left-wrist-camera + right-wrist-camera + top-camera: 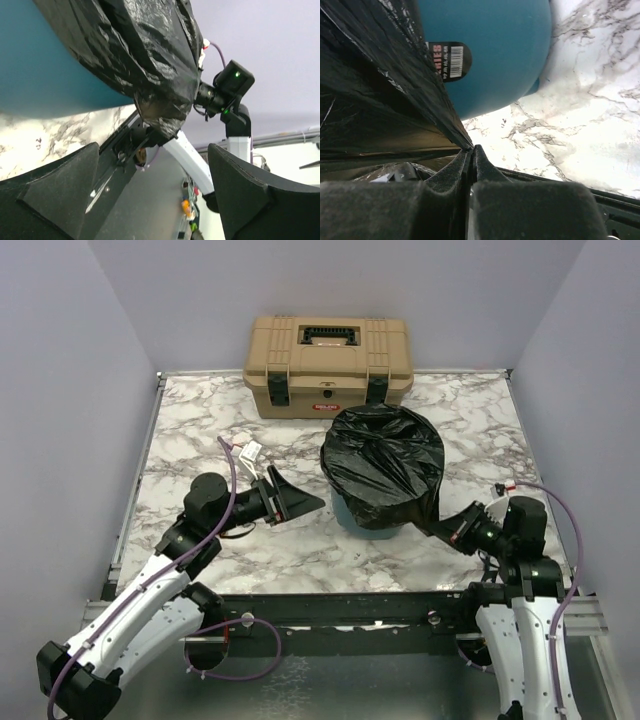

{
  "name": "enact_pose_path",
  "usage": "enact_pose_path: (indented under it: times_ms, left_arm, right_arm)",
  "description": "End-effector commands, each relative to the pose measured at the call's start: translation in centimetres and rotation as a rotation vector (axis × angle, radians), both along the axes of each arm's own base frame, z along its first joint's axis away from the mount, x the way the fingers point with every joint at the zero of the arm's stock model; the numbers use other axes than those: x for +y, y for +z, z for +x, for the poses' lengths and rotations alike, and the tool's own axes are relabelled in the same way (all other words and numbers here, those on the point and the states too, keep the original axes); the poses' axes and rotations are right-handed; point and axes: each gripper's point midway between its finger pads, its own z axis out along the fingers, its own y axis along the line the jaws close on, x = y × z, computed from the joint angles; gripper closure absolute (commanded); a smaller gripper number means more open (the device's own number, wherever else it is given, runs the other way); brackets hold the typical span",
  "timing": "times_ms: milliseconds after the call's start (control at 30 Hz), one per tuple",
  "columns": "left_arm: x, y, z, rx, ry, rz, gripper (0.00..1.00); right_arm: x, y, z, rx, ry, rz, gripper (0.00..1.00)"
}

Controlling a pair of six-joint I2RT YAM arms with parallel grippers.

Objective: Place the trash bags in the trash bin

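Both arms reach in from the near edge of the marble table. On one side the left gripper stands wide apart and holds nothing, near the teal trash bin. Opposite, the right gripper is pinched on an edge of the black trash bag, which drapes over the bin's top and sides. Behind it stands a tan toolbox.

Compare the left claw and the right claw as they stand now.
The left claw is wide open and empty; the right claw is shut, pinching the edge of the trash bag. The left claw is left of the trash bin; the right claw is at its right. Both are black.
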Motion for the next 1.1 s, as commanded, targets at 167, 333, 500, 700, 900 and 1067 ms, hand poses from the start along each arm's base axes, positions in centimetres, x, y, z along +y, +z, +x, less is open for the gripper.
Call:
enact_pose_path:
  times_ms: [167,333,500,700,900,1067]
  left_arm:
    - [-1.2,2.0,5.1,-0.041,0.149,-0.125,0.08]
    - [-2.0,1.2,7.0,-0.039,0.171,-0.102,0.11]
    - [-1.9,0.7,8.0,-0.053,0.213,-0.093,0.25]
    - [-2.7,0.9,8.9,-0.088,0.206,-0.098,0.40]
    - [-3.3,0.1,9.2,-0.095,0.184,-0.074,0.78]
    - [-3.2,0.0,8.9,-0.101,0.181,-0.071,0.97]
  right_arm:
    - [-2.2,2.0,0.3,-0.036,-0.061,-0.147,0.46]
    - [-5.8,5.5,-0.3,-0.108,-0.223,-0.317,0.33]
    - [-6.0,10.9,0.0,-0.260,-0.217,-0.356,0.33]
    - [-1.4,18.1,1.7,-0.472,0.059,-0.242,0.36]
    - [1.0,22.4,4.7,-0.552,0.243,-0.154,0.59]
    - [1.0,21.7,7.2,-0.512,0.307,-0.166,0.79]
